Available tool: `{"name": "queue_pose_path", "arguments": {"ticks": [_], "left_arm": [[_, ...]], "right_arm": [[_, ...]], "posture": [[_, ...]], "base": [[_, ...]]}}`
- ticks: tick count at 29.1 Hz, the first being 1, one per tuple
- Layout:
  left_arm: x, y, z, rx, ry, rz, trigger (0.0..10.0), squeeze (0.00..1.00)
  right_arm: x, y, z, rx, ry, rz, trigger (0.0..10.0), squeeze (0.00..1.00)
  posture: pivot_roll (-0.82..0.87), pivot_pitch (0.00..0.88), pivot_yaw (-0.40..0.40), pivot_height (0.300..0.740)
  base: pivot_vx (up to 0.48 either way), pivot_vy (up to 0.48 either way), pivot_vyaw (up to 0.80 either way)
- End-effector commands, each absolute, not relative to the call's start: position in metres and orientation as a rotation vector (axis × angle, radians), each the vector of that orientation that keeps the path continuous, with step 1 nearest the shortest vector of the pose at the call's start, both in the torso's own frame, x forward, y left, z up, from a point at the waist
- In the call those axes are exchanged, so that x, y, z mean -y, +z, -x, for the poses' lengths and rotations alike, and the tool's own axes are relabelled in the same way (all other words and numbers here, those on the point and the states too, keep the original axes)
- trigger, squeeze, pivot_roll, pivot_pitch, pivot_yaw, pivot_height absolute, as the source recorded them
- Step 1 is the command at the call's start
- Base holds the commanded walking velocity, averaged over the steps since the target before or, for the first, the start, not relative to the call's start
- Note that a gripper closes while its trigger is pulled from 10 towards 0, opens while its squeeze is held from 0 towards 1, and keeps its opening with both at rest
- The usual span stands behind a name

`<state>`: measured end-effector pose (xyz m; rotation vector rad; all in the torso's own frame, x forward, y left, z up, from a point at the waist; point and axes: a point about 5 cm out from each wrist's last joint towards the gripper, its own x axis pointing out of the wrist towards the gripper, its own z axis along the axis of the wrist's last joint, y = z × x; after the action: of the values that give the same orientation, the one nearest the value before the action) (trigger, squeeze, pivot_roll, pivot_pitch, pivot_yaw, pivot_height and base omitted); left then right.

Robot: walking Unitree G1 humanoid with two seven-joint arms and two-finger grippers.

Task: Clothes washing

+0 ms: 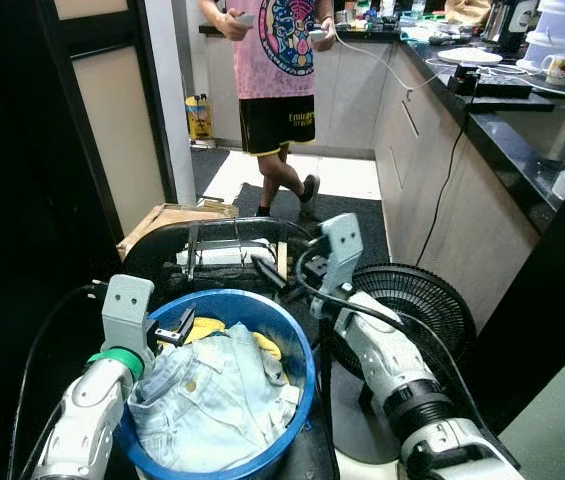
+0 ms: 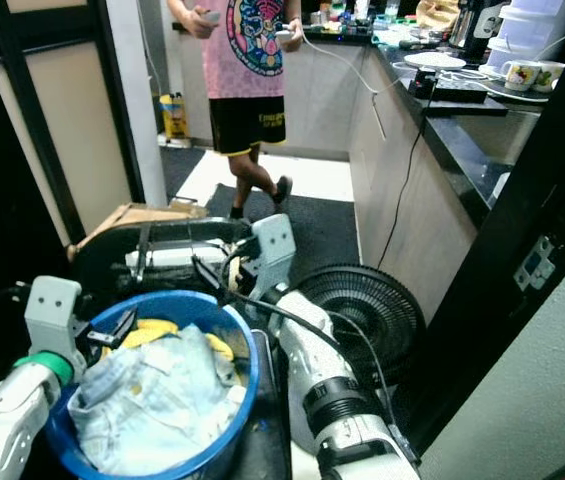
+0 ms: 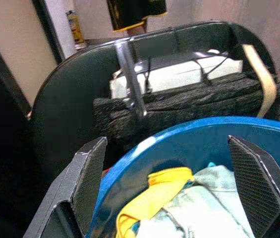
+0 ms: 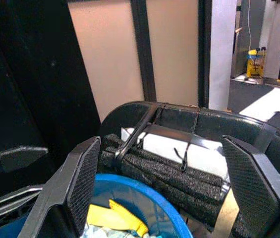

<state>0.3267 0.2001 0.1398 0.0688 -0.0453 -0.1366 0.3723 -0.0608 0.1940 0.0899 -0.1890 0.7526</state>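
Observation:
A blue plastic basin sits right in front of me, heaped with light denim clothes and a yellow garment at the far side. My left gripper is at the basin's left rim, open, with the rim and the yellow garment between its spread fingers. My right gripper hovers over the basin's far right rim, open and holding nothing; its fingers frame the basin edge.
Behind the basin stands a black curved frame holding a white block and black foam. A floor fan lies to the right. A person stands ahead on a dark mat beside the kitchen counter. A cardboard box sits left.

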Motion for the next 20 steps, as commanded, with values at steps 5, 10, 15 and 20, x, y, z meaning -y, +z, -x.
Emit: {"name": "queue_pose_path", "arguments": {"ticks": [5,10,15,20], "left_arm": [[-0.198,0.136,-0.323,0.054,-0.144,-0.064,10.0,0.0],[-0.194,0.135,-0.32,0.055,-0.142,-0.069,10.0,0.0],[-0.192,0.131,-0.316,0.052,-0.158,-0.079,10.0,0.0],[-0.192,0.128,-0.314,0.032,-0.163,-0.104,10.0,0.0]], "right_arm": [[0.057,0.185,-0.368,0.159,0.799,-0.016,10.0,0.0],[0.053,0.179,-0.366,0.124,0.858,0.079,10.0,0.0],[0.051,0.175,-0.365,0.087,0.895,0.135,10.0,0.0],[0.05,0.164,-0.362,0.016,0.941,0.207,10.0,0.0]], "posture": [[-0.02,0.003,-0.006,0.74],[-0.01,0.0,-0.035,0.74],[-0.01,0.0,-0.045,0.74],[-0.01,0.0,-0.056,0.74]], "base": [[0.0,0.096,0.0],[0.0,0.0,0.0],[0.0,0.0,0.0],[0.0,0.0,0.0]]}}
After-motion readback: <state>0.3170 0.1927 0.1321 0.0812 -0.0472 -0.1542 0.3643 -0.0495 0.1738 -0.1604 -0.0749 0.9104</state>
